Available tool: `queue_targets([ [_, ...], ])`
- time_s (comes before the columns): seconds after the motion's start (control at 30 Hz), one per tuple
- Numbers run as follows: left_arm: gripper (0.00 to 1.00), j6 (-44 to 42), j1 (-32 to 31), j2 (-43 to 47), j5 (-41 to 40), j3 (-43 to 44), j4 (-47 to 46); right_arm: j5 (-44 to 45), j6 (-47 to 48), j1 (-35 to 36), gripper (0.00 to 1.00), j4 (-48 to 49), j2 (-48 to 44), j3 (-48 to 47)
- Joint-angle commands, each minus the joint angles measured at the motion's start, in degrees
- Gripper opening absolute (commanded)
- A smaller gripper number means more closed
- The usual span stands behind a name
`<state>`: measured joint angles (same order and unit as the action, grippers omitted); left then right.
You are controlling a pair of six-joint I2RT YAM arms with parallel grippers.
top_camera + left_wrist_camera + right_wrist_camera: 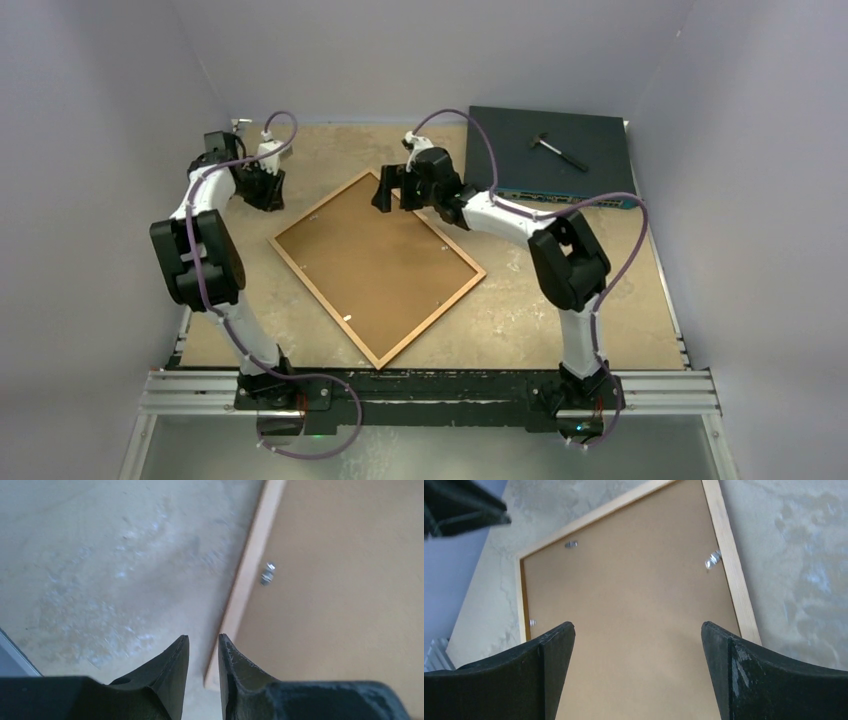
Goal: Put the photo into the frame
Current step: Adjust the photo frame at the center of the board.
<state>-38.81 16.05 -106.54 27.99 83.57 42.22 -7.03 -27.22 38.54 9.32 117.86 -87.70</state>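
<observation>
Thin orange-brown wooden frame (431,320) lies mid-desk (540,310), brown backing board (375,265) uppermost. Left hand (203,639) barely parted, empty, by its corner; right hand (638,627) spread wide above it.

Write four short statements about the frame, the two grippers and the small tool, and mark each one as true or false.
1. The frame lies flat on the table with its backing board facing up. True.
2. The right gripper is shut on the frame's rim. False: its jaws stand wide open over the backing board and hold nothing.
3. The left gripper has only a narrow gap between its fingers, with nothing in it. True.
4. The small tool lies on the backing board. False: it lies on the dark box at the far right of the table.
</observation>
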Motion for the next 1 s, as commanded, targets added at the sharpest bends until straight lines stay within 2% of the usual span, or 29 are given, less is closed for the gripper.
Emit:
queue_targets([
  [0.0, 0.26, 11.2, -0.58, -4.98, -2.7, 2.56, -13.26, 0.95, -0.99, -0.38, 0.99, -4.26, -8.04, 7.17],
  [0.27, 0.25, 7.42, -0.32, -14.28, 4.95, 9.79, -3.28, -7.77, -7.78, -1.21, 0.99, -11.12, -27.75, 32.19],
  [0.47, 0.21, 5.47, -0.3, -13.86, 5.57, 6.05, -3.29, -12.7, -10.41, -1.17, 0.99, -15.69, -40.03, 44.95],
  [0.57, 0.16, 4.92, -0.29, -12.8, 4.43, 3.13, -4.47, -16.01, -13.11, -1.18, 0.99, -13.35, -42.49, 50.29],
  [0.8, 0.11, 2.6, -0.31, -9.84, 5.91, -3.66, -2.53, -14.74, -13.79, -1.86, 0.99, -10.55, -40.08, 51.63],
  [0.97, 0.09, -1.44, -0.31, -5.98, 7.76, -9.92, 0.64, -10.12, -9.12, -4.37, 0.99, -18.09, -40.03, 44.98],
])
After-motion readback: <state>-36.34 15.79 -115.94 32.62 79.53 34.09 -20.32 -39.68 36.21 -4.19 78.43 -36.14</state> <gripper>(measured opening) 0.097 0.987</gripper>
